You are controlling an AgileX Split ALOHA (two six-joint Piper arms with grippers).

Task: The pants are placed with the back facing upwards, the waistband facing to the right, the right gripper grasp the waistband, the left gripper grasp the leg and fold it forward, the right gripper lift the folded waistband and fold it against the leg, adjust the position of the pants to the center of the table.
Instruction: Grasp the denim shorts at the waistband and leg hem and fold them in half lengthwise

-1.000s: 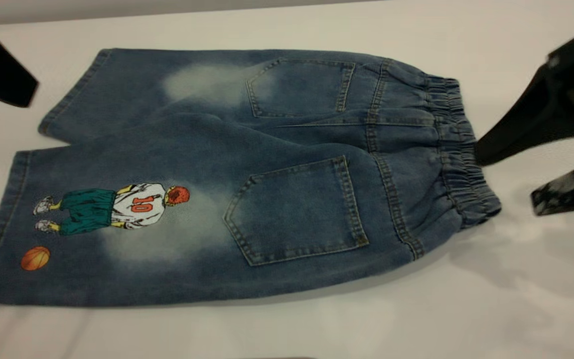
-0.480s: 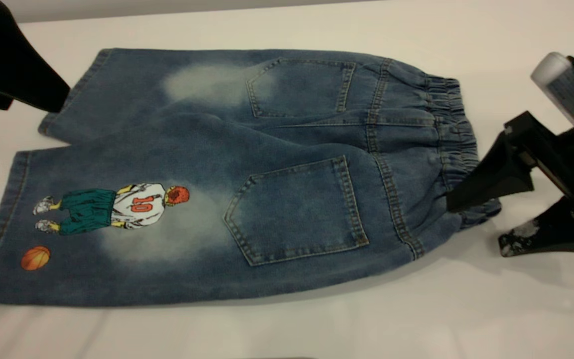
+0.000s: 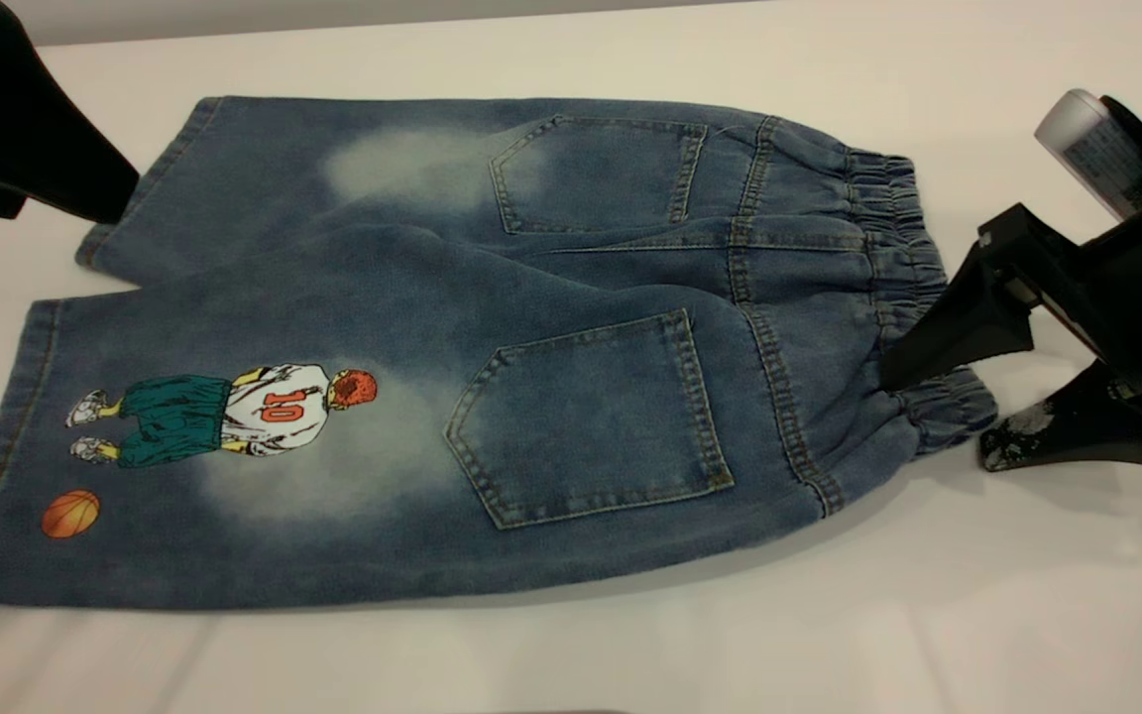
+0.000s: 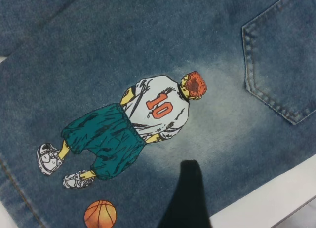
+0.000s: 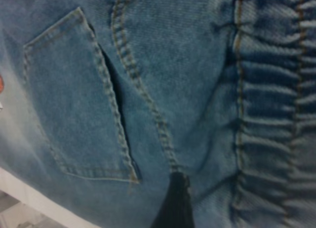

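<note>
The pants [image 3: 472,347] lie flat, back up, on the white table [image 3: 630,645], the printed leg [image 3: 234,446] nearest the camera. At the elastic waistband [image 3: 913,297] the right gripper [image 3: 933,412] is spread wide: one finger pressing the gathers (denim puckers there), the other on the tabletop. Farthest back, the left gripper [image 3: 26,139] sits by the plain leg's hem; it is open too, though how wide its spread is cannot be told.
</note>
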